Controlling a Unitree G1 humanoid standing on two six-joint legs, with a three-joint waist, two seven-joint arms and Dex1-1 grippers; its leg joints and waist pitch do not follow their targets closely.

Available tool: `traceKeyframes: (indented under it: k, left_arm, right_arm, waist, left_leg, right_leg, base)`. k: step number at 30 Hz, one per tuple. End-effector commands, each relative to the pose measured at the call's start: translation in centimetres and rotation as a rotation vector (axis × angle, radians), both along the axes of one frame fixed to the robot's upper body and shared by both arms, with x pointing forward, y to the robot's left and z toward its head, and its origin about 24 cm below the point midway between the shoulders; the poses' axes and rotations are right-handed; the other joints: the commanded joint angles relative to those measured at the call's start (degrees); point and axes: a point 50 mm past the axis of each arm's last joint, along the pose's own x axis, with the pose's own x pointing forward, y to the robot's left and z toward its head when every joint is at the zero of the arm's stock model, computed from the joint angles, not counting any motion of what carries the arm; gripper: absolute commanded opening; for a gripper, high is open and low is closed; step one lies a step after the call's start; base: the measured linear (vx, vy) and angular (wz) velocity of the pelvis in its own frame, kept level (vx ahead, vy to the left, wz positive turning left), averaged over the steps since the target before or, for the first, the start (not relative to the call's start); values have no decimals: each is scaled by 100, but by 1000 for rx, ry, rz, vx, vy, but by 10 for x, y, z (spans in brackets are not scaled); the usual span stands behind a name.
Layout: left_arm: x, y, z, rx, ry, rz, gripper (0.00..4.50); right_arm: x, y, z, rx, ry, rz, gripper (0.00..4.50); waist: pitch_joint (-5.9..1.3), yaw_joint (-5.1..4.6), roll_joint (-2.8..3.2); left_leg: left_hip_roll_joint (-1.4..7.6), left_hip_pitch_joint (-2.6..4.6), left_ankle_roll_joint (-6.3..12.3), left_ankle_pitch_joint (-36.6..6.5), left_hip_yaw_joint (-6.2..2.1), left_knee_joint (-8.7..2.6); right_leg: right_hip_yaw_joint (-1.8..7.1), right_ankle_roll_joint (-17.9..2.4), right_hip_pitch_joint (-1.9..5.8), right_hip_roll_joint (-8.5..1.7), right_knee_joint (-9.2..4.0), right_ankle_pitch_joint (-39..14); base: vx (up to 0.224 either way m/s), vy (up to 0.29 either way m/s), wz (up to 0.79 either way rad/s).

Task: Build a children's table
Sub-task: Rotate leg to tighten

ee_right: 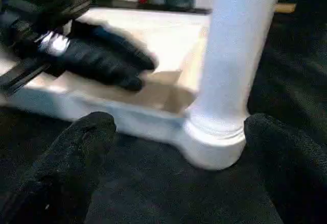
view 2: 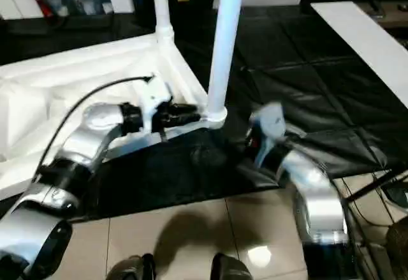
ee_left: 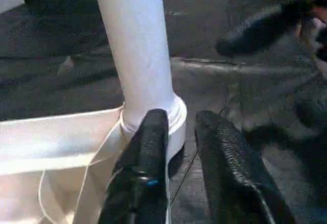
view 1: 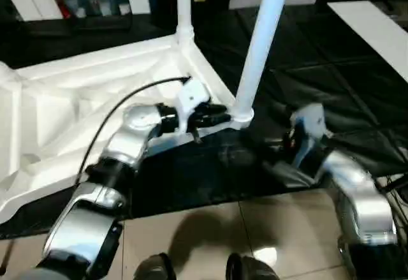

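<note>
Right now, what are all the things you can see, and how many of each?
Table top: one, white, lying upside down on the workbench, ribbed underside facing up.
Table legs: two, white, standing upright in corner sockets; the near leg at the corner closest to the grippers, the far leg at the corner behind it.
Workbench: one, covered in a black sheet, under the table top.
Floor: beige tiles, in front of the workbench.
Cable: one, black, looping over the left arm.
Left gripper: one, black fingers slightly apart, at the base of the near leg.
Right gripper: one, black fingers wide open, facing the same corner without touching it.
</note>
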Motion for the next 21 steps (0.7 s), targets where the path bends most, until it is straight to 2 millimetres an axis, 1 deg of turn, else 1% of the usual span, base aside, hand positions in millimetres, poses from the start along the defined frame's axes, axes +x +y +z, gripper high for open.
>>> traceKeyframes:
  k: [1, 2, 3, 4, 5, 6, 7, 8, 9, 10, 11, 12, 13, 14, 15, 16, 17, 18, 19, 20, 21]
  left_arm:
    - [-2, 5, 9, -37, -26, 7, 140]
    - [-4, 10, 11, -41, -27, 9, 140]
    - [-7, 15, 12, -35, -27, 15, 147]
    - [-13, 25, 10, -15, -19, 25, 147]
    - [-16, 30, 9, -5, -12, 29, 177]
    - [-21, 36, 7, 14, 2, 32, 184]
    - [-30, 45, 3, 38, 22, 31, 185]
    - [-36, 50, 1, 53, 35, 28, 195]
    - [-36, 50, 1, 53, 35, 28, 195]
    - [-47, 60, -3, 73, 62, 34, 212]
    - [-55, 65, -5, 81, 84, 38, 225]
    - [-61, 69, -7, 86, 99, 40, 230]
    - [-66, 71, -7, 91, 110, 42, 234]
    - [-71, 74, -8, 95, 124, 44, 234]
    - [-84, 78, -9, 111, 163, 49, 234]
    - [-89, 79, -9, 119, 179, 52, 234]
    - [-93, 80, -10, 133, 195, 57, 234]
    - [-96, 81, -11, 146, 207, 65, 234]
    - [-98, 82, -13, 164, 214, 74, 234]
    - [-100, 83, -16, 187, 225, 108, 234]
    - [-101, 84, -17, 197, 229, 127, 234]
  right_arm:
    - [-3, 8, 7, 22, -18, 44, 450]
    - [-4, 10, 8, 27, -16, 52, 450]
    - [-4, 11, 8, 33, -10, 58, 450]
    - [-5, 13, 9, 45, 13, 67, 450]
    - [-5, 13, 10, 48, 27, 70, 450]
    - [-6, 14, 10, 47, 40, 80, 450]
    - [-6, 19, 13, 69, 45, 115, 450]
    - [-7, 23, 16, 85, 51, 142, 450]
    - [-7, 23, 16, 85, 51, 142, 450]
    - [-7, 27, 19, 89, 58, 170, 450]
    - [-6, 32, 21, 82, 44, 190, 450]
    - [-5, 35, 22, 77, 32, 204, 450]
    - [-3, 39, 24, 79, 14, 218, 450]
    - [-2, 42, 26, 72, -5, 235, 450]
    - [3, 51, 31, 32, -50, 280, 450]
    - [5, 54, 32, 13, -63, 296, 450]
    - [9, 58, 33, -14, -79, 291, 450]
    - [13, 59, 34, -31, -86, 274, 450]
    - [17, 62, 34, -62, -98, 257, 450]
    - [26, 66, 33, -162, -141, 239, 450]
    - [29, 68, 32, -215, -164, 235, 450]
  waist:
    - [-472, 17, 31]
    - [-460, 4, 18]
    - [-462, 0, 35]
    - [-451, -7, 37]
    - [-451, -22, 30]
    - [-454, -22, 56]
    - [-453, -20, 65]
    - [-454, -28, 78]
    - [-459, -38, 82]
    - [-459, -37, 97]
    - [-459, -24, 64]
    - [-429, -32, 91]
    - [-440, -29, 98]
    - [-428, -9, 131]
    - [-423, -20, 116]
    - [-429, -27, 118]
    - [-410, -38, 115]
    - [-396, -42, 121]
    - [-408, -20, 136]
    - [-407, -27, 123]
    - [-412, -44, 129]
  left_leg:
    - [326, 78, 597, -1132, -111, -347]
    - [327, 71, 537, -1214, -115, -359]
    - [348, 75, 485, -1240, -128, -372]
    - [346, 76, 473, -1265, -122, -378]
    - [357, 75, 442, -1258, -128, -389]
    - [346, 104, 414, -1241, -115, -381]
    - [355, 109, 378, -1242, -123, -386]
    - [366, 88, 369, -1169, -130, -392]
    - [372, 97, 353, -1184, -124, -396]
    - [360, 140, 344, -1208, -101, -384]
    - [390, 120, 307, -1168, -118, -400]
    - [373, 133, 286, -1265, -101, -417]
    - [380, 157, 238, -1309, -102, -407]
    - [384, 169, 163, -1436, -100, -418]
    - [374, 141, 92, -1501, -114, -436]
    - [378, 150, 58, -1548, -109, -437]
    - [363, 148, 33, -1574, -104, -443]
    - [352, 168, 7, -1634, -97, -438]
    - [354, 199, -19, -1661, -91, -426]
    - [347, 171, -63, -1622, -103, -433]
    - [324, 171, -94, -1578, -98, -432]
  right_leg:
    - [344, -1317, 373, -393, -436, -1329]
    - [345, -1292, 373, -393, -444, -1416]
    - [351, -1290, 377, -401, -432, -1418]
    - [353, -1287, 364, -388, -434, -1449]
    - [357, -1285, 369, -380, -423, -1441]
    - [363, -1284, 345, -364, -423, -1419]
    - [363, -1290, 346, -370, -410, -1410]
    - [372, -1314, 359, -374, -387, -1298]
    - [371, -1316, 354, -363, -376, -1261]
    - [377, -1323, 312, -339, -391, -1223]
    - [380, -1367, 333, -364, -340, -1158]
    - [378, -1312, 297, -338, -388, -1342]
    - [384, -1320, 290, -348, -377, -1357]
    - [387, -1304, 274, -350, -391, -1448]
    - [384, -1281, 296, -346, -371, -1504]
    - [386, -1279, 287, -344, -364, -1520]
    - [391, -1239, 286, -333, -383, -1612]
    - [400, -1205, 264, -324, -406, -1721]
    - [405, -1205, 248, -330, -404, -1738]
    - [402, -1187, 262, -327, -385, -1738]
    - [398, -1156, 273, -307, -395, -1731]
  base:
    - [0, 0, 0]
    - [0, 0, 0]
    - [0, 0, 0]
    - [0, 0, 0]
    - [0, 0, 0]
    - [0, 0, 0]
    - [0, 0, 0]
    - [0, 0, 0]
    - [0, 0, 0]
    - [0, 0, 0]
    - [0, 0, 0]
    - [0, 0, 0]
    - [0, 0, 0]
    - [0, 0, 0]
    - [0, 0, 0]
    - [0, 0, 0]
    - [0, 0, 0]
    - [0, 0, 0]
    - [0, 0, 0]
    - [0, 0, 0]
    - [0, 0, 0]
